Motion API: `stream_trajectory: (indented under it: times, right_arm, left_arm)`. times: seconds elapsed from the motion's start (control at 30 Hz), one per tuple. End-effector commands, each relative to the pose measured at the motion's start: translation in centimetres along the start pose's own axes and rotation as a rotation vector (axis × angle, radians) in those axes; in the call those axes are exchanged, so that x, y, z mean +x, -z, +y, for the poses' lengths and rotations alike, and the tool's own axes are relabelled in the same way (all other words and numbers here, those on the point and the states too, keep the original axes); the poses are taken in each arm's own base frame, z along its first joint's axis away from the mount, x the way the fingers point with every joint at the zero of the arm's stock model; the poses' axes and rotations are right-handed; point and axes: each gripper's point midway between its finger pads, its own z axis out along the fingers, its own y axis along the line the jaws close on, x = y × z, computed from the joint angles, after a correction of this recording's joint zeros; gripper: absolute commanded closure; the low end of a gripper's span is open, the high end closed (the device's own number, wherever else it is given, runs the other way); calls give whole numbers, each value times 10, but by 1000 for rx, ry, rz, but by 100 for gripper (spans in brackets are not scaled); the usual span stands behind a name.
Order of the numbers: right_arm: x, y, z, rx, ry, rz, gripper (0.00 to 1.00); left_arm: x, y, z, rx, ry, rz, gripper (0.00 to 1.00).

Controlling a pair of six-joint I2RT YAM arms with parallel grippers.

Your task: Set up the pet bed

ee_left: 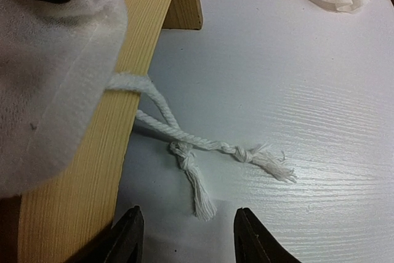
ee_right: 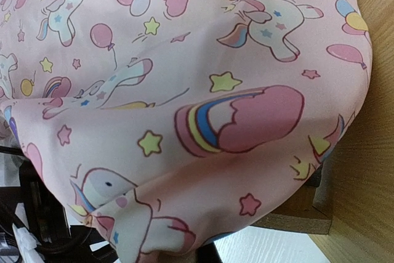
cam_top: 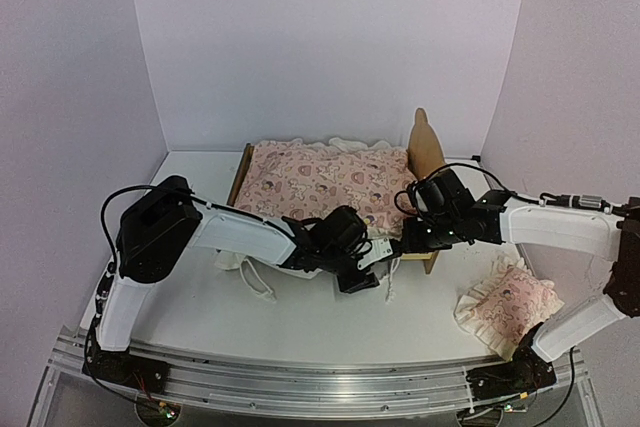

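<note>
One plywood pet bed (cam_top: 427, 152) central on the table (cam_top: 300, 322), one unicorn cover (cam_top: 320, 182) over it, one ruffled pillow (cam_top: 510, 307) apart, two knotted cord ends (ee_left: 203, 146), left gripper (ee_left: 188, 229) parted, empty above them, right gripper (cam_top: 416, 234) clenched, fingers hidden by cover

Dim, uneven light is filling the left wrist view. Soft shadows are lying on the table (cam_top: 300, 317). The nearest white cloth (ee_left: 49, 90) is showing slightly out of focus.
</note>
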Motion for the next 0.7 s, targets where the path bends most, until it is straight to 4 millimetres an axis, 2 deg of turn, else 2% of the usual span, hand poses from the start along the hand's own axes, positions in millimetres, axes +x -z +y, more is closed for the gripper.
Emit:
stream_trajectory:
  times: [0.0,0.27,0.3,0.37,0.5,0.6,0.67]
  right_arm:
    - [-13,3,3,-2,-11,-27,100]
    - [-14,3,4,-3,-9,-28,100]
    - [-14,4,5,-6,-9,-28,100]
    - [-15,5,5,-9,-11,-30,100]
    - [-13,6,3,-8,-20,-30,97]
    - [-7,9,-1,1,-30,-24,87]
    - [-2,13,-2,-6,-32,-12,75]
  left_arm:
    - [0,-7,10,15,11,-9,49]
    - [23,-26,-3,62,50,44,50]
    - [26,-28,-3,59,52,53,53]
    - [32,-29,-2,49,48,65,65]
    - [30,-29,1,35,31,57,98]
    - [20,-25,6,25,28,43,100]
    - [5,-19,13,19,18,25,100]
